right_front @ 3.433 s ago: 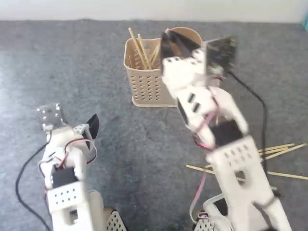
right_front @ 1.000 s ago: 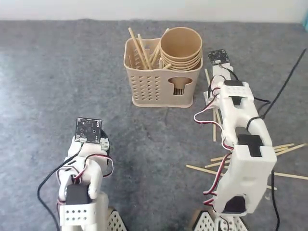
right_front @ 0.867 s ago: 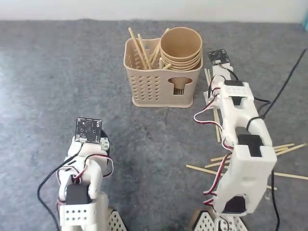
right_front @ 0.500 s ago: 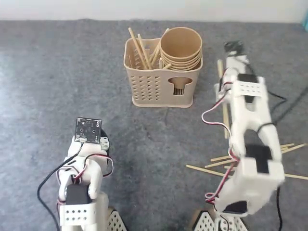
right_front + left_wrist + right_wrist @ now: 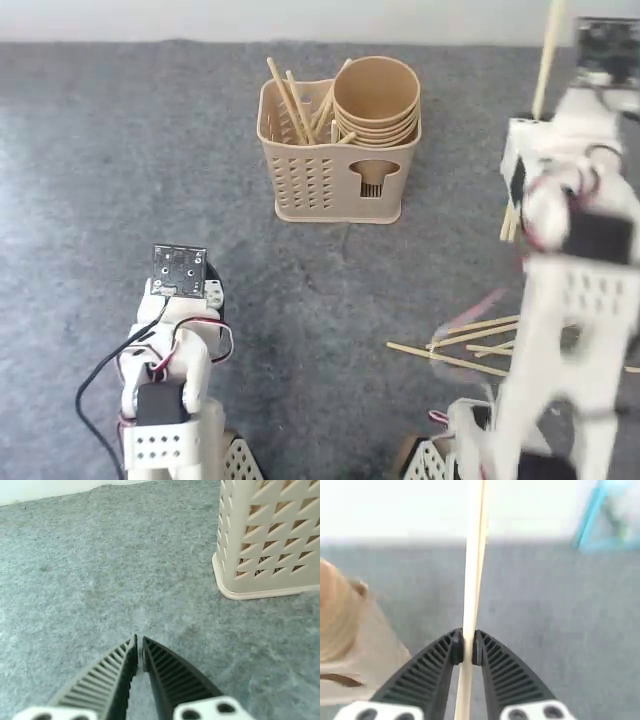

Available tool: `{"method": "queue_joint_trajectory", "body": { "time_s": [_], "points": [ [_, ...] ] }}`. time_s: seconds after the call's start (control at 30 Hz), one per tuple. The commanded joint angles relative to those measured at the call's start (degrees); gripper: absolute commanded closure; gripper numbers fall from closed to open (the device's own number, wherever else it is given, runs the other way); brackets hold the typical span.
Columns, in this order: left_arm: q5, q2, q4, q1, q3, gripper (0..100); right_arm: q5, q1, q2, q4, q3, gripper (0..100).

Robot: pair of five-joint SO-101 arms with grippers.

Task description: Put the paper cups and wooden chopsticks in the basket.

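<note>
The beige basket (image 5: 300,180) stands at the back middle of the grey carpet, with a stack of brown paper cups (image 5: 376,95) and several wooden chopsticks (image 5: 290,100) in it. My right gripper (image 5: 467,647) is shut on a pair of wooden chopsticks (image 5: 474,555), which stand up past its fingertips. In the high view the right arm (image 5: 565,200) is raised to the right of the basket, the held chopsticks (image 5: 545,55) pointing up. My left gripper (image 5: 139,652) is shut with nothing in it, low over the carpet in front of the basket (image 5: 270,545).
Several loose chopsticks (image 5: 470,340) lie on the carpet at the front right, beside the right arm's base. The left arm (image 5: 170,350) sits at the front left. A pale wall runs along the far edge of the carpet.
The right arm has lifted up and swung to the right, carrying a pair of chopsticks off the carpet beside the basket. The left arm has stayed almost still.
</note>
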Motion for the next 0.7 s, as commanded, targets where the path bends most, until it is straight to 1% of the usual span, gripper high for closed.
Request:
{"method": "queue_joint_trajectory", "body": {
  "time_s": [0.0,0.13,0.27,0.37,0.43,0.57,0.67],
  "points": [
    [-0.1,-1.0,-1.2,0.1,-0.3,99,-2.3,-6.5,-11.2,-0.7,-2.4,99.1],
    [-0.1,-1.0,-0.3,0.1,-0.3,99,-3.0,-16.6,-15.2,-8.9,-2.1,99.1],
    [-0.2,-1.0,1.3,0.1,-0.3,99,-8.8,-23.3,-14.3,-21.8,-1.5,99.1],
    [-0.3,-1.0,1.5,0.1,-0.3,99,-11.2,-26.5,-12.0,-32.0,-0.1,99.1],
    [-0.4,-1.0,2.5,0.1,-0.3,99,-11.3,-28.0,-9.8,-37.1,0.9,99.0],
    [-0.4,-1.0,4.0,0.1,-0.3,99,-11.3,-29.8,-4.3,-44.4,2.5,99.0],
    [-0.4,-1.0,4.7,0.2,-0.3,99,-11.3,-29.9,0.7,-49.1,3.2,99.0]
  ]
}}
